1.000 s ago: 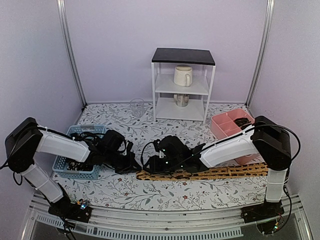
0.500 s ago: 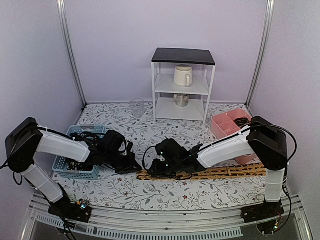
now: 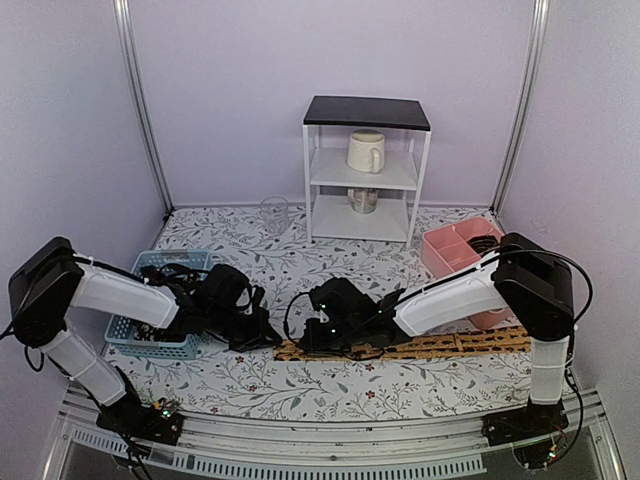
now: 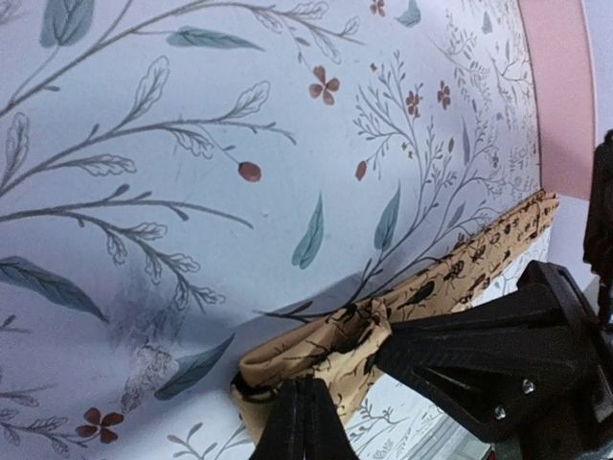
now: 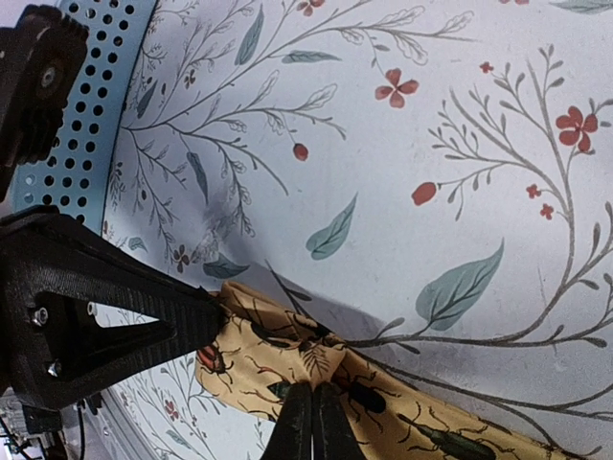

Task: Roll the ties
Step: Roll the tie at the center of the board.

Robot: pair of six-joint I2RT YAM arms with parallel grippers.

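Observation:
The tan-orange tie [image 3: 430,346] with a dark pattern lies flat along the table's front, its left end bunched up. My left gripper [image 3: 268,338] is shut on that end, which shows in the left wrist view as a folded lump [image 4: 326,350] above the closed fingertips [image 4: 303,407]. My right gripper [image 3: 308,340] is shut on the same end from the other side. In the right wrist view its closed fingertips [image 5: 311,412] pinch the fabric [image 5: 278,359], with the left gripper's fingers [image 5: 96,316] touching the fold. The black ties cannot be made out.
A blue mesh basket [image 3: 128,338] with dark contents sits at the left beside my left arm, and shows in the right wrist view [image 5: 86,105]. A pink divided tray [image 3: 447,250] stands at the right. A white shelf unit [image 3: 365,170] and a clear glass [image 3: 274,213] stand at the back.
My right gripper has closed on the tie's end. The tie's far right end has drawn in a little. The left arm barely moved.

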